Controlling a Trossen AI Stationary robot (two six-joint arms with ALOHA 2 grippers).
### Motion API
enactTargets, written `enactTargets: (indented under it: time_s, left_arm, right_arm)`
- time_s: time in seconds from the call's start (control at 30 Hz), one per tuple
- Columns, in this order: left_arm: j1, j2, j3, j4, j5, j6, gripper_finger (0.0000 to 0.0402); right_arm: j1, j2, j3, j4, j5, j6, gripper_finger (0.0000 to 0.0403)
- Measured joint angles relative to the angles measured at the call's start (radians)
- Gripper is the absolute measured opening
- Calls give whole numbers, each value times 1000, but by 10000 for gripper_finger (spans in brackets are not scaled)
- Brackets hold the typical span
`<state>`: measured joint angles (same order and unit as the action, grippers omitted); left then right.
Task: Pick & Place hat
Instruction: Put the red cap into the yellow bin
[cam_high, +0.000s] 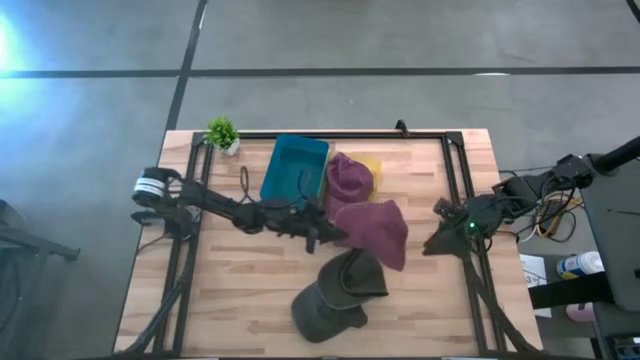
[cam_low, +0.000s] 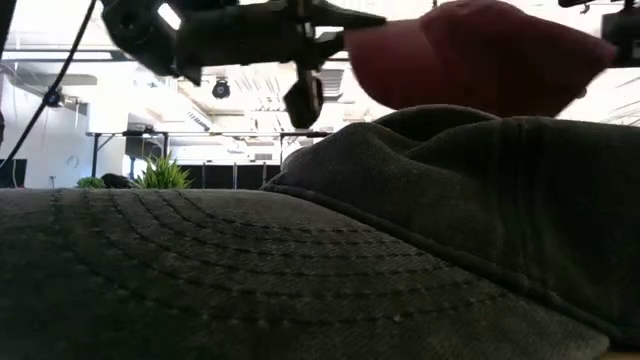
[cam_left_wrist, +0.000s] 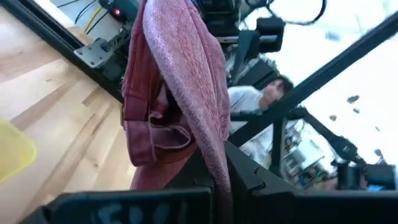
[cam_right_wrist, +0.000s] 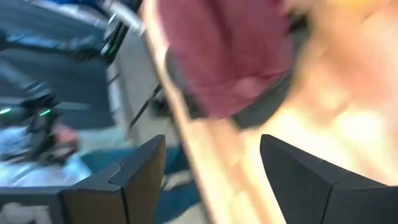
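You have three hats on view: your left gripper (cam_high: 328, 233) is pinched closed on one maroon cap (cam_high: 375, 232), lifted over the table's middle; a second maroon hat (cam_high: 347, 180) lies beside the teal bin (cam_high: 293, 168); one dark cap (cam_high: 338, 293) sits nearer the front edge, possibly two stacked. Your right gripper (cam_high: 435, 243) is moving, spread wide, empty, at the right edge.

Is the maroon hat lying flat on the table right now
No, the left gripper holds the maroon hat up in the air, and the low view shows it hanging above the dark cap.
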<state>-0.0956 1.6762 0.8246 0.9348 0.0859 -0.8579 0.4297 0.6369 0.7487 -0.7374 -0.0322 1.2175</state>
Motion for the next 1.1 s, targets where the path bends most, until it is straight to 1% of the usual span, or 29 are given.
enactTargets:
  time_s: [0.13,0.17,0.23,0.5,0.6,0.87,0.97,1.1]
  left_arm:
    - [0,-49,-39,57,-34,-27,10]
    - [-1,-61,-41,59,-44,-27,10]
    - [-1,-78,-42,61,-45,-18,10]
    - [0,-101,-29,85,-34,9,10]
    - [0,-104,-26,84,-17,27,10]
    - [4,-106,-18,79,-19,64,10]
    - [4,-106,-15,79,-44,83,10]
    - [6,-106,-15,77,-64,99,10]
  right_arm:
    - [0,15,-3,-6,188,-61,256]
    - [-1,23,-8,10,224,-71,256]
    - [-1,34,-23,71,262,-79,256]
    - [-2,30,-105,371,318,-96,256]
    - [-2,26,-127,460,323,-111,256]
    - [-3,46,-130,574,320,-126,255]
    - [-3,56,-130,608,316,-136,242]
    - [-3,67,-129,623,320,-145,202]
